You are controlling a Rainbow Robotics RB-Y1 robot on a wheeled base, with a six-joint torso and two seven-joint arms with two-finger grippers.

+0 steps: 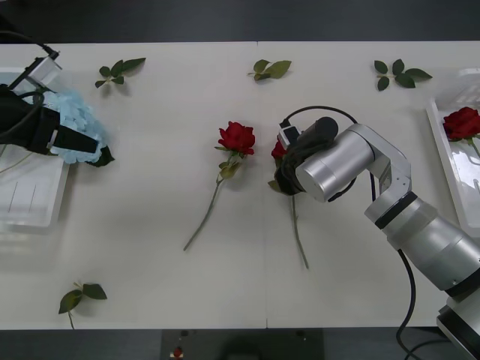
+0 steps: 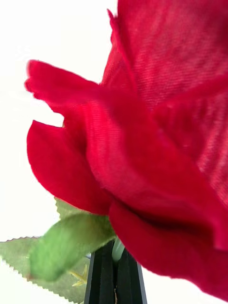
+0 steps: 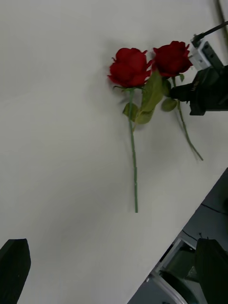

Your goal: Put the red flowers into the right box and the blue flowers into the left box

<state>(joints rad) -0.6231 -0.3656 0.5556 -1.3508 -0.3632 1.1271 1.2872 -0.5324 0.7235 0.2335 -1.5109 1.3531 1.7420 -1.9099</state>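
Right end effector (image 1: 283, 166) clamped on rose (image 2: 156, 156) stem at mid-tabletop (image 1: 150, 225); left end effector (image 3: 114, 266) spread wide beside blue flowers (image 1: 75, 124).

Two roses (image 1: 237, 138) mid-table; another in the right box (image 1: 450, 161)

Rose (image 2: 156, 142) petals – woven red cloth; table (image 1: 150, 247) – matt white.

Centre lane: we see two roses lying side by side – the free rose (image 1: 237, 138) at nine o'clock of the right gripper (image 1: 283, 166), whose shut fingers pinch the other rose (image 3: 171, 58) by its stem.
Near edge: open table (image 1: 150, 285) at six o'clock – one leaf sprig (image 1: 81, 295) intrudes.
Left side: the blue flowers (image 1: 75, 124) overhang the left box (image 1: 30, 202) rim.
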